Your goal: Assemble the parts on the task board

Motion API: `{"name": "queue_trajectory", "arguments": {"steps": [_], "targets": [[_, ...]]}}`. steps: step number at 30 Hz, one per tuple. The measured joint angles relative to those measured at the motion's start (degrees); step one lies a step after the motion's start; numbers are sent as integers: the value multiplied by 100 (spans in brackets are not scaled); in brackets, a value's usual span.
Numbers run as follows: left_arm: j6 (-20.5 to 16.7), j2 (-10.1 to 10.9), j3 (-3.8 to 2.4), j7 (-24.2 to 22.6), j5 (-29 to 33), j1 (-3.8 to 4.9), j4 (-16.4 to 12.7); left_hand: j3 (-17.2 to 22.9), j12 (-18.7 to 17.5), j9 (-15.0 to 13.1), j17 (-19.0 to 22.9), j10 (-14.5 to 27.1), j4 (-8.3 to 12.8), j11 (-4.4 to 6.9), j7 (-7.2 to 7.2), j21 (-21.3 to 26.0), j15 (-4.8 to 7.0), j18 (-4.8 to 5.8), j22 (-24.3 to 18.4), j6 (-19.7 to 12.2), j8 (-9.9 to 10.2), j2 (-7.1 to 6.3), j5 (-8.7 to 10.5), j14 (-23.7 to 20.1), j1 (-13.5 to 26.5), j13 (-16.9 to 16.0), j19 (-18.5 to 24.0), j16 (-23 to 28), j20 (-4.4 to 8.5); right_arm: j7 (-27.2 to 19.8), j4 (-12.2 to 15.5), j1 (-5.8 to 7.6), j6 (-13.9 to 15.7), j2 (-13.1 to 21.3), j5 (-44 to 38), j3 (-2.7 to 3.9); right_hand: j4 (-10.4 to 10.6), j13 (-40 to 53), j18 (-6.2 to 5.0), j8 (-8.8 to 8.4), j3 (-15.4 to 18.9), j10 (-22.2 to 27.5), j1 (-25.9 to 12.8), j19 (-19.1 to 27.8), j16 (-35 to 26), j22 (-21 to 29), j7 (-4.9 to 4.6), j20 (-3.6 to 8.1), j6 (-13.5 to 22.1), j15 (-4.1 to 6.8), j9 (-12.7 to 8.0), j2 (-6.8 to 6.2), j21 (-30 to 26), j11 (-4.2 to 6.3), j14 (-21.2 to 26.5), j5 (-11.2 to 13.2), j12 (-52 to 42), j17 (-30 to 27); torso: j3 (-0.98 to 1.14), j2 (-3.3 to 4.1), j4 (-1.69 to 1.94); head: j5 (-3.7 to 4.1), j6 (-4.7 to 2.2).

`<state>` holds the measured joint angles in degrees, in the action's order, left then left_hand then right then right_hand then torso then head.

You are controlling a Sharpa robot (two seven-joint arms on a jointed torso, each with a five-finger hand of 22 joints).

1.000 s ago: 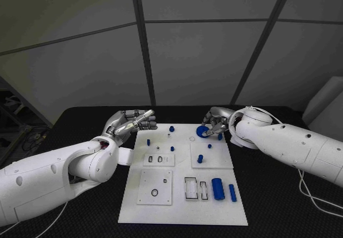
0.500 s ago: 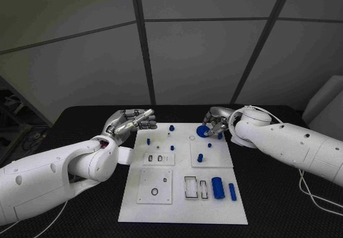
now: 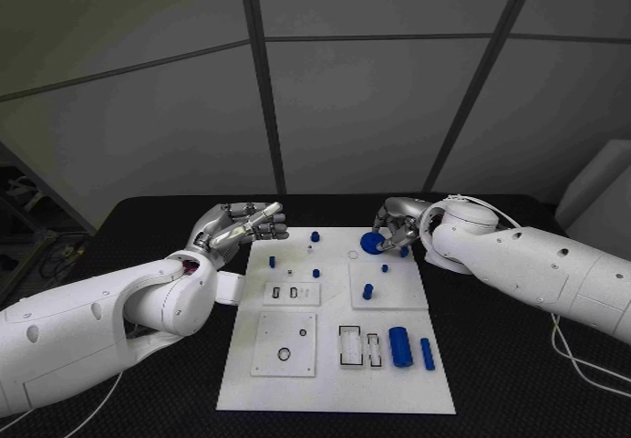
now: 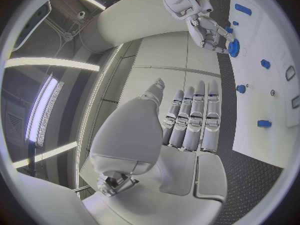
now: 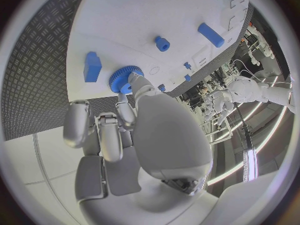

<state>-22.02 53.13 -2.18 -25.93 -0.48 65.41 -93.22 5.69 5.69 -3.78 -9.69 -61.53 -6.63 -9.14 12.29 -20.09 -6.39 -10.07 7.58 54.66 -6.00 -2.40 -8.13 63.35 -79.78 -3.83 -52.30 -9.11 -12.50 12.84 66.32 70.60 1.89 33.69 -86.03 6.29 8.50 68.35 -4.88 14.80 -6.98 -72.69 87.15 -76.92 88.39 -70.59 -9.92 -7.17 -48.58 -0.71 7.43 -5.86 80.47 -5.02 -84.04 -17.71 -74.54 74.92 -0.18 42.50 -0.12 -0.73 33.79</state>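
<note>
Grey wall panels behind, black table point(image 3: 526, 365) in front, with the white task board point(image 3: 336, 383) lying lengthwise down the middle. I have the right hand point(image 3: 398, 224) at the board's far right corner, fingers pinching a blue gear point(image 3: 374, 242). In the right wrist view the gear point(image 5: 125, 78) sits flat against the board with fingertips point(image 5: 134, 82) on its toothed rim and hub. I cannot tell whether it is fully seated or only resting there. I judge the grip is kept low and on the rim so the gear can be pressed or turned onto its post without tipping.

Left hand point(image 3: 240, 224) is held off the board's far left corner, fingers straight and close together, holding nothing. The left wrist view shows the same flat palm point(image 4: 187, 130) above the table. My reading: it is parked clear so it does not block the right arm's work.

Remaining parts on the board: a small peg point(image 3: 315, 236) near the far edge, a short cylinder point(image 3: 368, 292) mid-board, and a thick blue cylinder point(image 3: 399, 347) with a thin blue rod point(image 3: 428, 354) just beside it near the right edge, next to empty rectangular slots point(image 3: 353, 347). These look unplaced, so I judge the assembly is at an early stage.

Risk as I see it: the gear cocking on its seat if pushed off-centre.
</note>
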Motion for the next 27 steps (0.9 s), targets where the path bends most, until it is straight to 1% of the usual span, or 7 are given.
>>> {"name": "queue_trajectory", "arguments": {"steps": [5, 8, 14, 17, 20, 22, 27], "targets": [[5, 0, 0, 12, 0, 0, -1, 0, -26, 0, -5, 0, 0, 0, 0, 0, -16, 0, -5, 0, 0, 0, 0, -16, 0, 0, 0, 24, 0, -31, 11, -3, 31, 7, -6, -2, 43, 83, 0, 29, -97, -72, -65, -21, 0, -35, 19, 21, -148, 0, -3, 60, 37, 32, 0, -106, -63, 0, -2, 0, 0, 3, -7], [9, 2, 0, 18, 0, 0, -1, 17, -26, 0, -5, 0, 17, 0, 0, 22, -16, 0, -5, 0, 0, 30, 0, -16, -30, 0, 0, 24, 0, -43, 17, -5, 62, 10, 3, -3, 69, 131, -1, 28, -123, -133, -146, -20, 0, -53, 38, 21, -217, 0, -10, 52, 40, 51, 0, -127, -105, 0, -2, 0, 1, 4, -7], [16, 3, 0, 31, 0, 0, -2, 31, -26, 0, -5, 0, 31, 0, 0, 22, -16, 0, -11, 0, 0, 30, 0, -16, -30, 0, 0, 46, 0, -54, 47, -5, 168, 29, 29, -3, 74, 193, 0, 7, -210, -174, -186, -52, 23, -88, 91, 53, -352, 0, -18, 43, 40, 92, 0, -160, -132, 0, -3, 0, 5, 5, -10], [19, 5, 0, 38, -1, 0, -1, 31, -26, 0, -5, 0, 31, 0, 0, 22, -16, 0, -11, 0, 10, 30, 0, -16, -30, 0, 0, 46, 0, -55, 82, -5, 230, 46, 41, -3, 67, 204, -1, 19, -217, -174, -193, -62, 23, -99, 106, 62, -366, 0, -19, 37, 64, 93, 0, -191, -132, -1, -2, 1, 5, -2, -10], [23, 8, 0, 44, -1, 0, -1, 31, -26, 0, -5, 0, 31, 0, 0, 22, -16, 0, -10, 0, 21, 30, 0, -16, -30, 0, 0, 46, 0, -55, 150, -5, 311, 78, 53, -3, 60, 215, 0, 22, -243, -189, -202, -62, 23, -114, 90, 62, -383, 21, -20, 46, 66, 78, 21, -192, -156, 0, -2, 2, 5, -6, -10], [25, 9, 0, 48, -1, 0, 0, 31, -26, 0, -4, 0, 31, 0, 0, 22, -16, 0, -10, 0, 21, 30, 0, -16, -30, 0, 0, 46, 0, -55, 218, -5, 376, 103, 61, -3, 74, 220, 0, 22, -257, -215, -206, -62, 23, -124, 83, 62, -390, 21, -27, 51, 66, 93, 21, -215, -156, -1, -2, 2, 5, -9, -13], [30, 10, 0, 55, -1, 0, 0, 31, -48, 0, -10, 0, 31, 0, 0, 22, -16, 0, -16, 0, 21, 55, 0, -16, -55, 0, 0, 46, 0, -52, 423, -6, 546, 141, 72, -3, 53, 247, 0, 21, -280, -215, -236, -82, 23, -154, 100, 82, -413, 43, -28, 21, 91, 92, -1, -270, -177, -1, 1, 2, 5, -16, -23]]}}
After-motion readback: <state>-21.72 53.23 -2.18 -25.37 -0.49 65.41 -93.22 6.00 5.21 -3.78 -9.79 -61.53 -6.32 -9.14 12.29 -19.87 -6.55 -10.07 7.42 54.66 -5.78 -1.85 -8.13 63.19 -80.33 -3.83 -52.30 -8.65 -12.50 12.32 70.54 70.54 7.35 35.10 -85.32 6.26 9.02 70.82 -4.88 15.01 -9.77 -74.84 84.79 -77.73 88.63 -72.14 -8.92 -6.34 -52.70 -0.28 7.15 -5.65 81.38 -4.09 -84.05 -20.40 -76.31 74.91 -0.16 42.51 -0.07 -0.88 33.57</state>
